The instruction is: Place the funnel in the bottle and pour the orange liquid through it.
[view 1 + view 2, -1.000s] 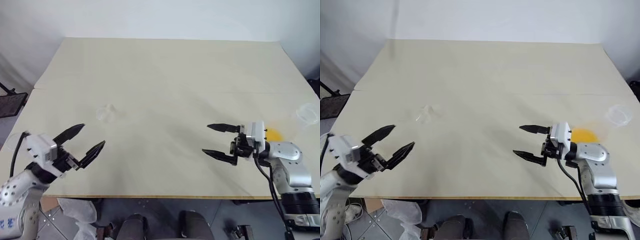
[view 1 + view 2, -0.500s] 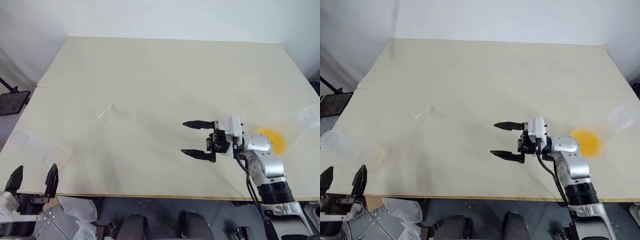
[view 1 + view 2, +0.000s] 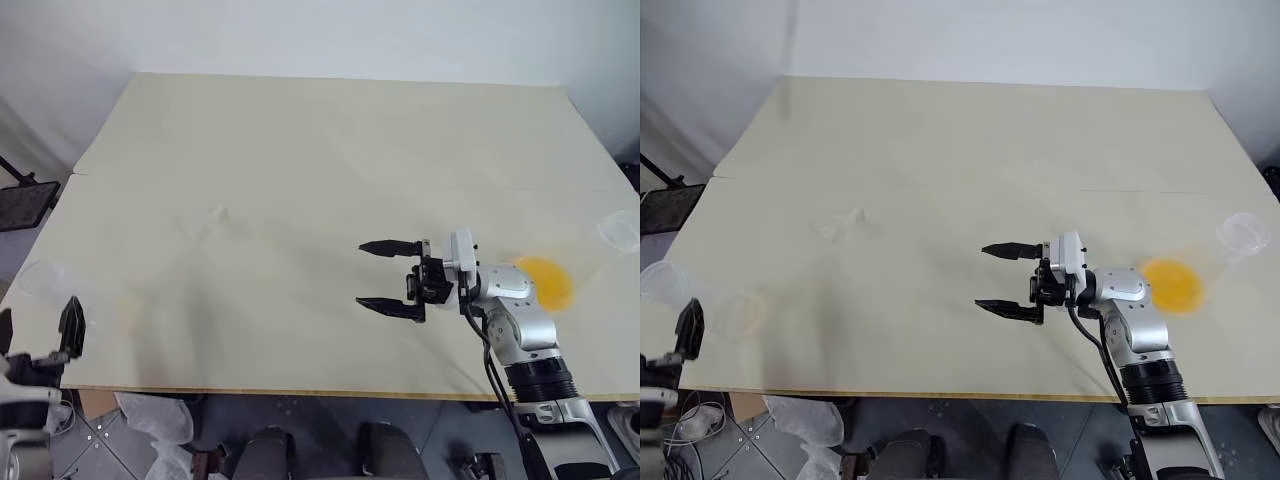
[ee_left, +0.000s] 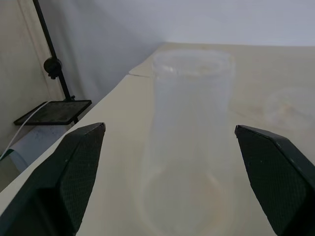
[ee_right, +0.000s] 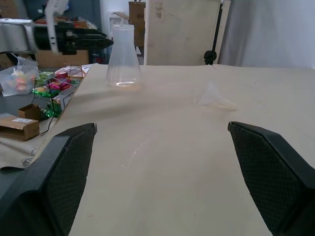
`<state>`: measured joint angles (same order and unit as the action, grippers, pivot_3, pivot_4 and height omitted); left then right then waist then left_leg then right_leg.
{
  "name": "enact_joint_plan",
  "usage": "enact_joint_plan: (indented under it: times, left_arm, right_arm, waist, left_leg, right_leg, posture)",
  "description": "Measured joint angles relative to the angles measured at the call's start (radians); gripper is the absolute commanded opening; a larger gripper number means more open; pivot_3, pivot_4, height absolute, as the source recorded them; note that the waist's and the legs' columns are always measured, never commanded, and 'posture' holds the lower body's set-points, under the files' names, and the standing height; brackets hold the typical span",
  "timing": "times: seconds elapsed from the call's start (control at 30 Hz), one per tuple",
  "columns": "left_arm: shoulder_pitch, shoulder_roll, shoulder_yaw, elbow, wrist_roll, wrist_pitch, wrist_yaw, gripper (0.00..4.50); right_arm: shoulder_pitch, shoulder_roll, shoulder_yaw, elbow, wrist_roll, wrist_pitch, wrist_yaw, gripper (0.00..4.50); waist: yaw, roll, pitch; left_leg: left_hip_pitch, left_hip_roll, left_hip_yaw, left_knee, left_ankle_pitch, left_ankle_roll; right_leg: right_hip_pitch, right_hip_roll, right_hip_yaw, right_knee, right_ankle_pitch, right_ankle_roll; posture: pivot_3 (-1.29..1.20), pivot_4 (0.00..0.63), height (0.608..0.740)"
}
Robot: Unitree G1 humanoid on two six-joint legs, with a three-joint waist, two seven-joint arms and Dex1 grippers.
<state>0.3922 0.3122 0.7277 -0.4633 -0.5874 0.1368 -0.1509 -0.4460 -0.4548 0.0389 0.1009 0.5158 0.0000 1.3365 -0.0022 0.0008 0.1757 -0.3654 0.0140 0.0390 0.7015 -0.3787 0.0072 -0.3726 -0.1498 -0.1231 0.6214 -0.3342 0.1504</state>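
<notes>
- The tabletop [image 3: 330, 160] was the biggest thing, a pale sheet carrying everything else.
- Two clear flasks stood on it, one at each side. The bottle [image 5: 123, 56] stood upright at the near left corner, just ahead of the left tool [image 4: 172, 162]. The other flask [image 3: 575, 265] lay well apart at the right edge, holding the orange liquid [image 3: 545, 282] as a bright disc.
- Two tools were counted. The left one had its fingers spread wide to either side of the bottle, touching nothing. The right tool [image 3: 388, 276] was likewise spread wide and empty, level above the tabletop's middle and pointing left.
- One funnel [image 5: 212, 97] lay on its side on the tabletop between the bottle and the right tool, apart from both.
- Handling, as a judgement: all three pieces looked thin, clear and rigid, so probably light, slick and breakable. The bottle would best be taken around its neck, just under the rim. The funnel's cone rim looked the likeliest hold, with a gentle squeeze, since it could skid or roll away.
- The flask with liquid would want a firm hold high on the neck and a slow tilt.
</notes>
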Motion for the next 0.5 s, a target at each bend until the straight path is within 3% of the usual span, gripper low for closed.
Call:
enact_joint_plan:
  times: [0.23, 0.33, 0.5]
  left_arm:
    - [-0.085, 0.120, -0.006, -0.032, -0.006, 0.180, 0.047, 4.49]
    - [-0.110, 0.135, -0.007, -0.030, -0.006, 0.208, 0.040, 3.91]
    - [-0.144, 0.140, -0.008, -0.028, -0.007, 0.233, 0.024, 2.46]
  right_arm:
    - [0.020, 0.011, 0.001, -0.023, -0.001, 0.001, -0.016, 4.50]
    - [0.025, 0.014, 0.002, -0.026, -0.004, 0.002, -0.025, 4.50]
    - [0.040, 0.015, 0.002, -0.041, -0.010, 0.000, -0.038, 4.50]
  waist:
    - [-0.003, 0.000, 0.000]
    - [-0.002, 0.000, 0.000]
    - [-0.001, 0.000, 0.000]
  left_leg:
    - [0.000, 0.000, 0.000, 0.000, 0.000, 0.000]
    - [0.000, 0.000, 0.000, 0.000, 0.000, 0.000]
    - [0.000, 0.000, 0.000, 0.000, 0.000, 0.000]
  right_leg:
    - [0.000, 0.000, 0.000, 0.000, 0.000, 0.000]
    - [0.000, 0.001, 0.000, 0.000, 0.000, 0.000]
    - [0.000, 0.000, 0.000, 0.000, 0.000, 0.000]
  posture:
    - [0.00, 0.150, 0.740]
    - [0.00, 0.150, 0.740]
    - [0.00, 0.150, 0.740]
